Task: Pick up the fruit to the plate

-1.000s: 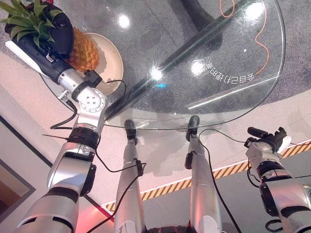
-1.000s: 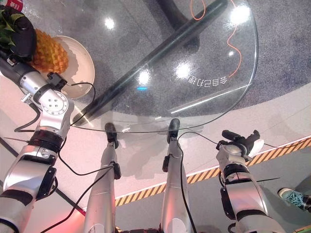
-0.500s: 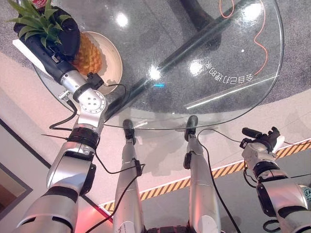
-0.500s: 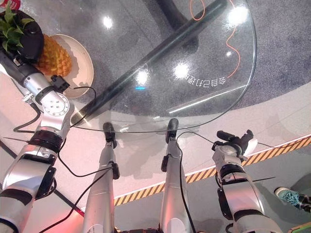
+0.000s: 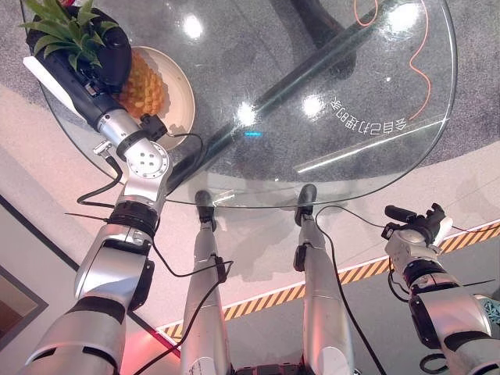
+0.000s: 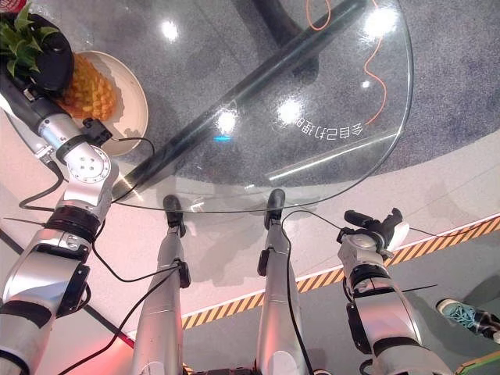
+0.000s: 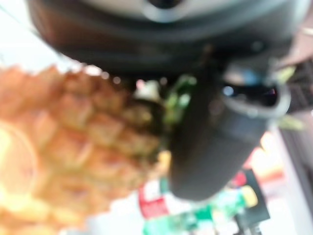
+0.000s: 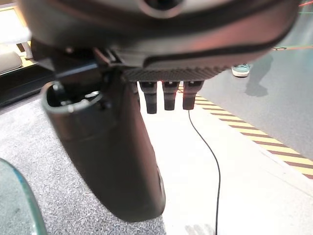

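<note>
A pineapple (image 5: 143, 84) with a green crown lies tilted over the cream plate (image 5: 183, 98) at the far left of the round glass table (image 5: 351, 78). My left hand (image 5: 98, 58) is shut on the pineapple at the base of its crown. In the left wrist view the orange fruit body (image 7: 73, 147) shows past the dark thumb (image 7: 210, 147). Whether the fruit rests on the plate I cannot tell. My right hand (image 5: 412, 223) hangs low at the right, off the table, open and holding nothing, as the right wrist view (image 8: 112, 147) also shows.
A dark table base runs diagonally under the glass (image 5: 312, 70). An orange cable (image 5: 422, 70) lies on the floor beyond. Yellow-black floor tape (image 5: 367, 273) crosses at the right. A person's shoe (image 6: 461, 312) stands at the lower right. A red-topped package (image 6: 16, 6) sits beside the plate.
The view has shifted slightly. My left hand has turned the pineapple a little, its crown now pointing further away, still over the plate. The right hand stays low.
</note>
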Available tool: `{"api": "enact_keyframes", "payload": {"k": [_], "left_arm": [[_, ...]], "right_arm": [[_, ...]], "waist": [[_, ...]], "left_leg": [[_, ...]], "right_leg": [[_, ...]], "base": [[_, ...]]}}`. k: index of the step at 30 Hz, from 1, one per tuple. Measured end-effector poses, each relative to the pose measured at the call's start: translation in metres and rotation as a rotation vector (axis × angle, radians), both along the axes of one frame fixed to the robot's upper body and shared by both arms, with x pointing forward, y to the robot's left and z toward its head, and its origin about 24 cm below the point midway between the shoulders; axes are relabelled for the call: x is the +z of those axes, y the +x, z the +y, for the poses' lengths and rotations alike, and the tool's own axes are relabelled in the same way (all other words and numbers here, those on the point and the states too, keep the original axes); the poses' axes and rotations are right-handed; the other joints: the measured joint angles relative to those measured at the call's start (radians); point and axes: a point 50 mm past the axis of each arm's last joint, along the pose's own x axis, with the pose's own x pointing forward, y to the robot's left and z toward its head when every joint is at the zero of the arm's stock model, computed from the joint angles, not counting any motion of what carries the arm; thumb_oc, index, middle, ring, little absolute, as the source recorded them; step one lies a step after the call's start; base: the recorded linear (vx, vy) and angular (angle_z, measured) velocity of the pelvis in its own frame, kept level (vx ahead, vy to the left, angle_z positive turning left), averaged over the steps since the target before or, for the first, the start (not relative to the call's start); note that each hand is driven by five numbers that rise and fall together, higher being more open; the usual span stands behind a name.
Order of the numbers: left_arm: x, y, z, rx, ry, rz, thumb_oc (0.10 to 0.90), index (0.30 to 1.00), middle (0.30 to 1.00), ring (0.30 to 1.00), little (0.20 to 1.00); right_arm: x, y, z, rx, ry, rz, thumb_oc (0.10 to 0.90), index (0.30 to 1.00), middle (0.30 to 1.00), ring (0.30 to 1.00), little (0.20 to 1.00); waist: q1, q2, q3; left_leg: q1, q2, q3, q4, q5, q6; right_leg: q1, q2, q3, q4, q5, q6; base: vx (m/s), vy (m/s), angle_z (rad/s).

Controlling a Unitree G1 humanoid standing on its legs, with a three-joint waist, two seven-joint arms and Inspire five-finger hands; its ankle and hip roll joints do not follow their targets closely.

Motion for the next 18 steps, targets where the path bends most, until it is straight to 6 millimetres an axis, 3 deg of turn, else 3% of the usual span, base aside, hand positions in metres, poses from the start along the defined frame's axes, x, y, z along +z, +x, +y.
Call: {"api": "enact_keyframes", "payload": {"k": [18], "left_arm": [[0.0001,-0.0001,0.0000,0.000,0.000,-0.001,0.446,0.596,0.596,0.596,0.546]], "right_arm": [[0.0017,0.0020,0.0020,0.012,-0.013,-0.002,0.800,0.900,0.900,0.900,0.900]], "waist": [[0.008,0.000,0.000]], "left_leg": [[-0.002,0.000,-0.003,0.000,0.000,0.000]], "right_leg": [[0.000,0.000,-0.002,0.000,0.000,0.000]], "base": [[0.00,0.000,0.00]]}}
